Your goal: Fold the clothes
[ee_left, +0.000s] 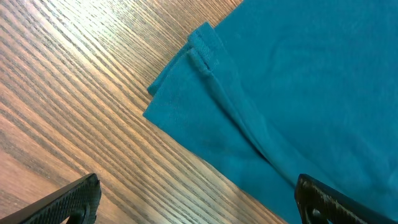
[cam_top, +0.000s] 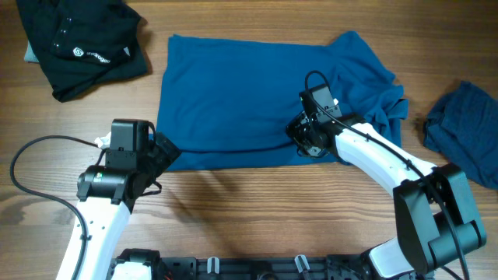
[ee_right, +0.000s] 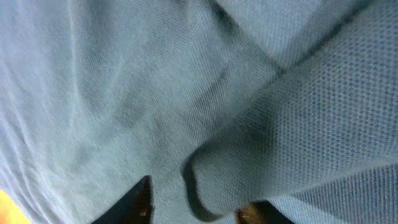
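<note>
T-shirt (cam_top: 233, 93) matt blue knit cloth, fine mesh weave close up; desk (cam_top: 257, 210) grained wood, faintly glossy; arms white plastic.

Overhead downward; wrists near T-shirt (cam_top: 257, 93).

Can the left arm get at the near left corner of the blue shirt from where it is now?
Probably yes. The left gripper has its jaws open just short of the blue shirt corner, with only bare table between them and nothing lying on that corner.
</note>
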You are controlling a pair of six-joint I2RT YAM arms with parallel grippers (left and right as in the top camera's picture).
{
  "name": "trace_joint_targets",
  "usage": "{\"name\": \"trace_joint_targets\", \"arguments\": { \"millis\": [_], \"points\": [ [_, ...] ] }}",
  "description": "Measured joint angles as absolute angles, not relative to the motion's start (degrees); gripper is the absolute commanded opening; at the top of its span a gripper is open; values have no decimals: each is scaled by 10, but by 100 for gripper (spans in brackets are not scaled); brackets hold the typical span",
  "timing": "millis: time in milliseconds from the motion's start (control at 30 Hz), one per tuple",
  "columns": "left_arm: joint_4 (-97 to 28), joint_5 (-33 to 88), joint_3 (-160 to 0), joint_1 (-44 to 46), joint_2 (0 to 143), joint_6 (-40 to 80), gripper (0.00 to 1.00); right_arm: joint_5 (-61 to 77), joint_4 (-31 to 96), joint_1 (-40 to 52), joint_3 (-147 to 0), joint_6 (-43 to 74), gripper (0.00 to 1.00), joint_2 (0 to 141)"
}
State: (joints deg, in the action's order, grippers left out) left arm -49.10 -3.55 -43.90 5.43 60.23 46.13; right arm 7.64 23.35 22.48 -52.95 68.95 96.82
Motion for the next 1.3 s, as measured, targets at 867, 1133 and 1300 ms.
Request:
{"name": "trace_joint_targets", "arguments": {
  "millis": [867,1133,1300],
  "points": [
    [-482,21,-439,54,602,406,100,46,217,199,-543,548,30,948],
    [-418,85,-439,57,635,405,100,106,314,199,-566,473,26,874],
    [-399,97,-440,96,715,392,69,133,354,199,-566,451,27,874]
  ]
}}
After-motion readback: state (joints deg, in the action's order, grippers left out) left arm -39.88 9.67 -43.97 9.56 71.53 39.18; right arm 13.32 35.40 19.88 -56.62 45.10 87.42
